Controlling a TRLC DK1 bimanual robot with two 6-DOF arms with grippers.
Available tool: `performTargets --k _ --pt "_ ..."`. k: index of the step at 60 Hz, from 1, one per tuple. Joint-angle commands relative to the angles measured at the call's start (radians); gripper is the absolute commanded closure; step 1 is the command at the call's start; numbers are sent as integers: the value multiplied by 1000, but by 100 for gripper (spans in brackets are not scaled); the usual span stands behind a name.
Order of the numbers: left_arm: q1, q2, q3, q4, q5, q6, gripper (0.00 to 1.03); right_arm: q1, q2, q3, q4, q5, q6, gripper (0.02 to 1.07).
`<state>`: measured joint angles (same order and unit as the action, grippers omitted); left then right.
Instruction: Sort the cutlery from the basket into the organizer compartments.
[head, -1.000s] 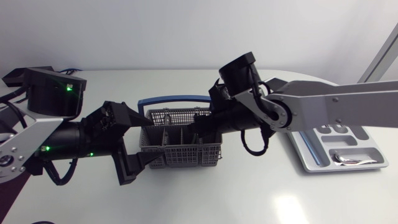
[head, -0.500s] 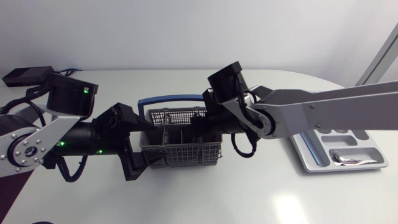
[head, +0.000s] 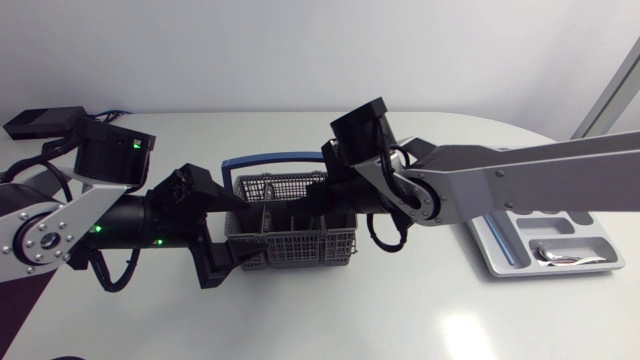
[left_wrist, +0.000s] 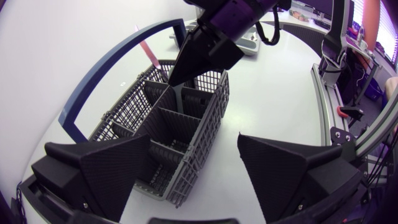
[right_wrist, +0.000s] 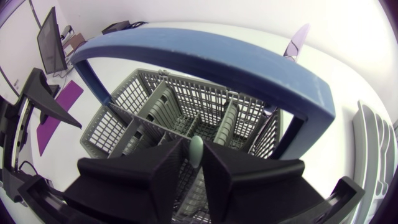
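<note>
Basket (head: 290, 235), grey mesh with a blue handle (head: 280, 158), sits mid-frame on the table (head: 400, 310) in the head view.

Left gripper (head: 250, 226) comes in from the left of the frame, jaws wide apart, straddling the basket's left end. In the left wrist view one finger (left_wrist: 93, 171) overlaps the basket's near corner. The other sits off to the side, apart from the mesh. It grips nothing.

Right arm enters at the right edge and reaches past centre. Right gripper (head: 314, 205) is just above the basket's middle cells. In the right wrist view the jaws are nearly together, clamped on a utensil (right_wrist: 196, 151) with a pale grey-green grip that stands upright in a cell. Its working end is hidden, so I can't tell the type.

Organizer (head: 492, 255) is at lower right of the frame, well apart from the basket. One shiny piece (head: 556, 257) lies in its lowest long compartment.

Purple piece (right_wrist: 300, 36) stands in the basket near the blue handle, type unclear.
</note>
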<state>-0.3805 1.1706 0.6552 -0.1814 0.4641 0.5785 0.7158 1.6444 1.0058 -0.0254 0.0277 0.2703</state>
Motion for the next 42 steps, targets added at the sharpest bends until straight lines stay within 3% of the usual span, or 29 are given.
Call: performTargets --k 1,10,30,42 --pt "8 -9 -11 5 10 -12 6 13 9 14 7 8 26 94" --pt "5 -19 -12 2 10 -12 6 13 9 7 16 5 18 102" --pt "-3 -45 -19 0 10 -20 6 59 -115 -55 19 1 -52 102" --pt "-3 -60 -12 -16 10 -22 6 68 -268 -27 -100 -66 -65 102"
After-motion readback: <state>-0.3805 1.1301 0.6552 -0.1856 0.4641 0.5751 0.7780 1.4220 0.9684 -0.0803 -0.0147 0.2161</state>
